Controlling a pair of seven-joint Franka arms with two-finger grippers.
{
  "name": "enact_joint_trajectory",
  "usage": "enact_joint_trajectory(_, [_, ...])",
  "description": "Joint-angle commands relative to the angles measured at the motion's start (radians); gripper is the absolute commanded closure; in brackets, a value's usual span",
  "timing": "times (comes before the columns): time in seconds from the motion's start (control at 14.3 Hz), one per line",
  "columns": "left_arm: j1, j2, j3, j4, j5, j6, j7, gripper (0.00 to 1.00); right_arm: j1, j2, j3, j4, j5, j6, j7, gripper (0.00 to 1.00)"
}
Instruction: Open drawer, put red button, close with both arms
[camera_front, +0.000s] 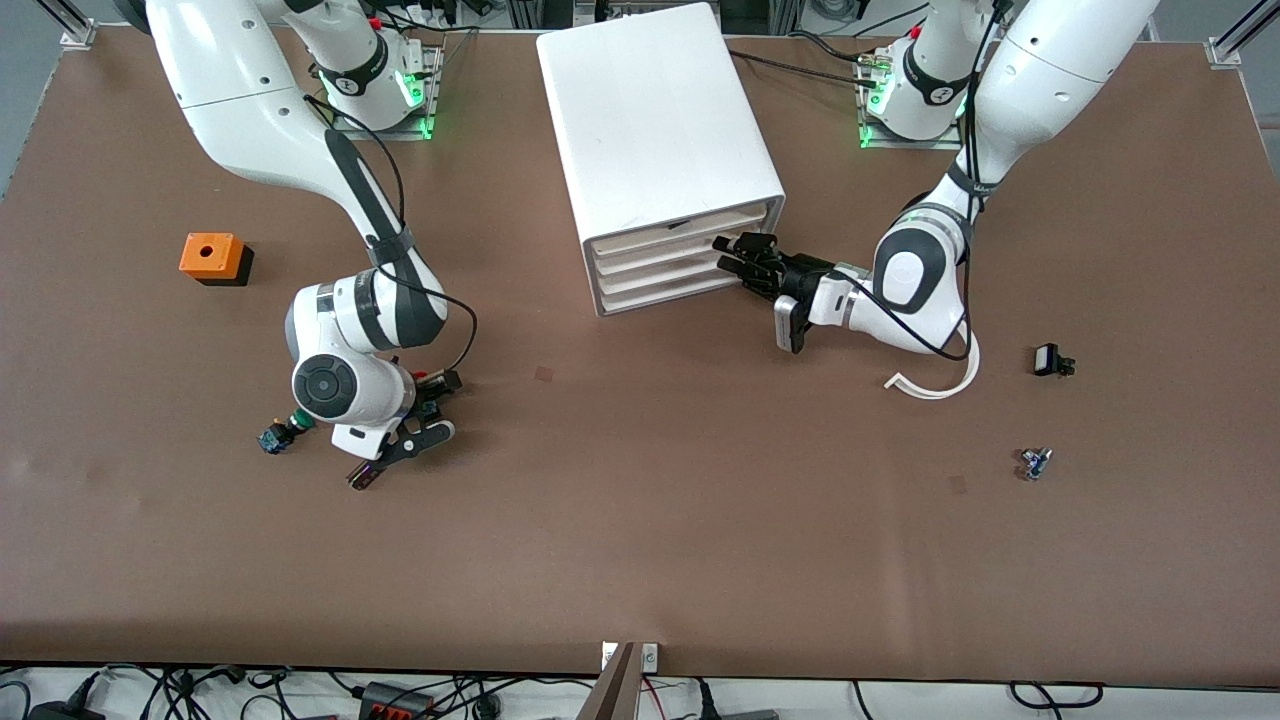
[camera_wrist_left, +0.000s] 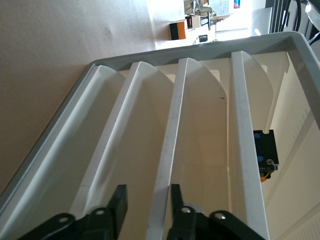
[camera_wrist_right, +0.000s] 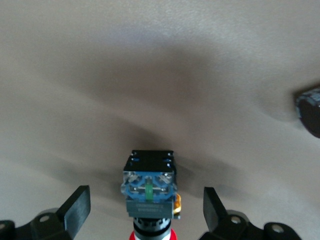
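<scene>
The white four-drawer cabinet (camera_front: 660, 110) stands at the middle back of the table with all its drawers pushed in. My left gripper (camera_front: 742, 262) is at the cabinet's front, open. In the left wrist view its fingers (camera_wrist_left: 120, 200) straddle the lip of the second drawer (camera_wrist_left: 172, 125), one finger against the lip. That drawer (camera_front: 660, 260) sits under the top one. The red button (camera_wrist_right: 149, 192) lies on the table between the open fingers of my right gripper (camera_wrist_right: 147, 200), red cap toward the wrist. My right gripper (camera_front: 440, 407) is low over the table toward the right arm's end.
A green-capped button (camera_front: 278, 435) lies beside my right wrist. An orange box with a hole (camera_front: 205, 255) sits toward the right arm's end. Toward the left arm's end lie a white curved strip (camera_front: 940, 385), a small black part (camera_front: 1050, 360) and a tiny blue part (camera_front: 1035, 462).
</scene>
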Motion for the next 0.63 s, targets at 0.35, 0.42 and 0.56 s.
enact_joint_trajectory(0.35, [0.01, -0.014, -0.025, -0.025, -0.049, -0.007, 0.023, 0.99, -0.004, 0.019, 0.009, 0.032, -0.002, -0.001, -0.02, 0.32])
enact_joint_trajectory(0.42, [0.012, -0.012, -0.025, -0.017, -0.049, -0.007, 0.02, 0.99, -0.004, 0.019, 0.009, 0.032, -0.001, -0.001, -0.011, 0.49])
enact_joint_trajectory(0.56, [0.022, -0.008, -0.021, 0.007, -0.049, -0.005, 0.014, 0.99, -0.003, 0.017, 0.009, 0.032, -0.001, -0.003, -0.009, 0.73])
